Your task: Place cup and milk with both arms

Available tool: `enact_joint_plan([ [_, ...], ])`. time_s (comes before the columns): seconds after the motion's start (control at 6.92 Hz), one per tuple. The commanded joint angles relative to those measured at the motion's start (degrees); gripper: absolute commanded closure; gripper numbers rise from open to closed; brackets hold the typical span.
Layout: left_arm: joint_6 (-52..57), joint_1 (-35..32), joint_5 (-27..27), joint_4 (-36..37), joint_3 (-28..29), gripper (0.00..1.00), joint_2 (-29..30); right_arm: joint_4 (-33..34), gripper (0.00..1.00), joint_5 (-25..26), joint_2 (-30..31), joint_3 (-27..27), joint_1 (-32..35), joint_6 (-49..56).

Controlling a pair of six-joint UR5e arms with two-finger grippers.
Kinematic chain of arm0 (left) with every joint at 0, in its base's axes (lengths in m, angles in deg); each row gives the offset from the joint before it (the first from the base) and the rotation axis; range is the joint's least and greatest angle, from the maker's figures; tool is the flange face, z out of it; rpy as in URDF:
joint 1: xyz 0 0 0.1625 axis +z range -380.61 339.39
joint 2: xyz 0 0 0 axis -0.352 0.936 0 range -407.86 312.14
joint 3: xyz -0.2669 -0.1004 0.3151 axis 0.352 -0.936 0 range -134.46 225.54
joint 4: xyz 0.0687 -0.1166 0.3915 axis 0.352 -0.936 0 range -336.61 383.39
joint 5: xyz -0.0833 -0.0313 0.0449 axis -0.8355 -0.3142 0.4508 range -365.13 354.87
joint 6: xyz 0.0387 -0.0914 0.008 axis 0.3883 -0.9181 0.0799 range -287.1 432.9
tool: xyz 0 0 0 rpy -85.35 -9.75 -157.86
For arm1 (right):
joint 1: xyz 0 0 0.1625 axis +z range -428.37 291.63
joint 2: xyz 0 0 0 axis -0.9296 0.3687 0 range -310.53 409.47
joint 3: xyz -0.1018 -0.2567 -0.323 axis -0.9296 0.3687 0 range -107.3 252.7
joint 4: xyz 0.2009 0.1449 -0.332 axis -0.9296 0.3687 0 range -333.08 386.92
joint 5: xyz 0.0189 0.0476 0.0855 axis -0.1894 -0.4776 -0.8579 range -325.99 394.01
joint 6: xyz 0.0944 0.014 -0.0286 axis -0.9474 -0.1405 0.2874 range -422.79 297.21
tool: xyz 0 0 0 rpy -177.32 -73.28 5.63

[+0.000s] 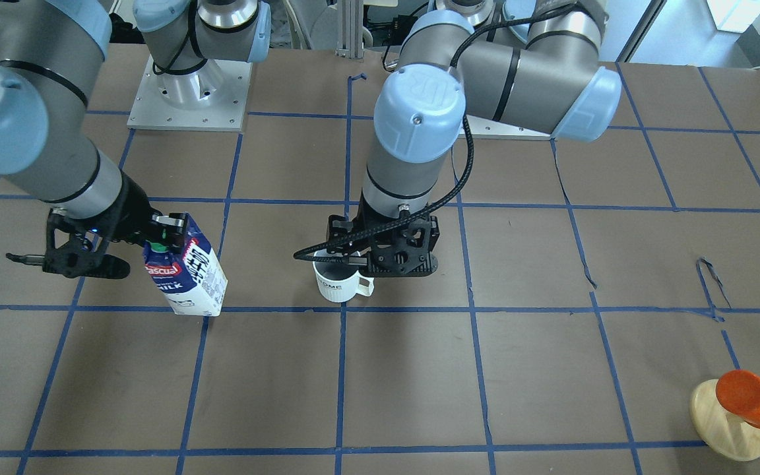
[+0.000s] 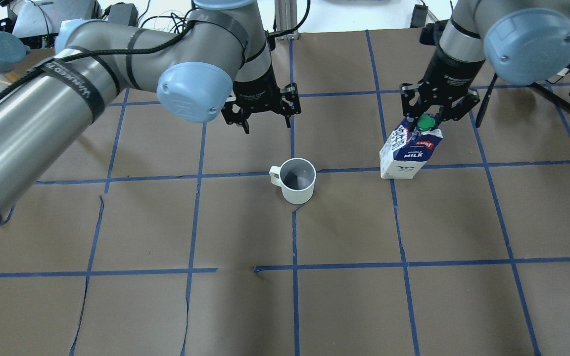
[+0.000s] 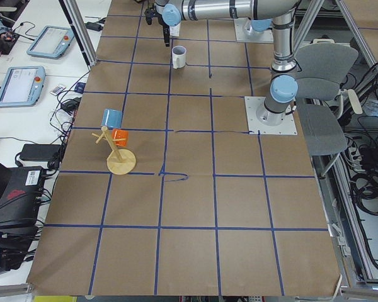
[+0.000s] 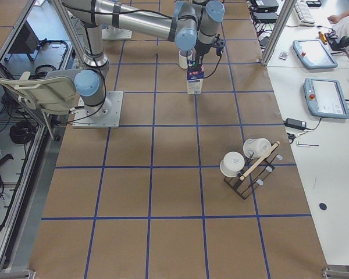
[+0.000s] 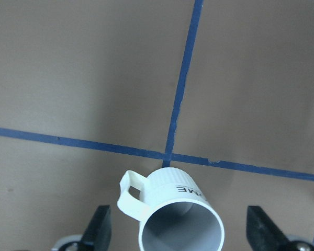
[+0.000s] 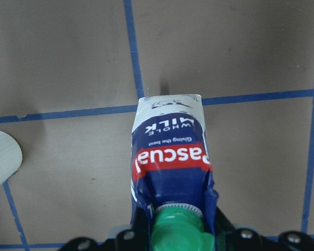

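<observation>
The white mug (image 2: 297, 187) stands upright on the brown table, handle toward my left; it also shows in the front view (image 1: 337, 285) and the left wrist view (image 5: 172, 196). My left gripper (image 2: 266, 126) hangs open and empty just above it, with the fingers (image 5: 99, 230) spread wider than the mug. The blue and white milk carton (image 2: 408, 153) is held up off the table, leaning a little. My right gripper (image 2: 426, 121) is shut on its gable top by the green cap (image 6: 178, 230). The carton also shows in the front view (image 1: 192, 277).
A wooden stand with an orange cup (image 1: 746, 399) and a blue cup (image 3: 111, 117) is far off on my left. A rack with white cups (image 4: 244, 163) is on my right. Blue tape lines (image 2: 295, 267) grid the table. The arm bases (image 1: 189, 99) are behind.
</observation>
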Motion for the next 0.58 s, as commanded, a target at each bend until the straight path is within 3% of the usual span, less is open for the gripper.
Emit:
enact_joint_plan([
  [0.0,11.9,4.1,0.2,-9.8,0.2,0.09,-8.0,-0.1,0.78,-0.1,-2.3,2.2,6.0,-7.6],
  [0.14,14.0,5.6,0.9,-13.1,-0.4,0.09,-11.3,0.0,0.78,-0.1,-2.7,2.2,7.8,-9.6],
  [0.43,14.1,11.7,1.1,-13.2,-3.4,0.05,-16.8,0.9,0.78,-1.1,-3.8,2.3,10.3,-13.4],
])
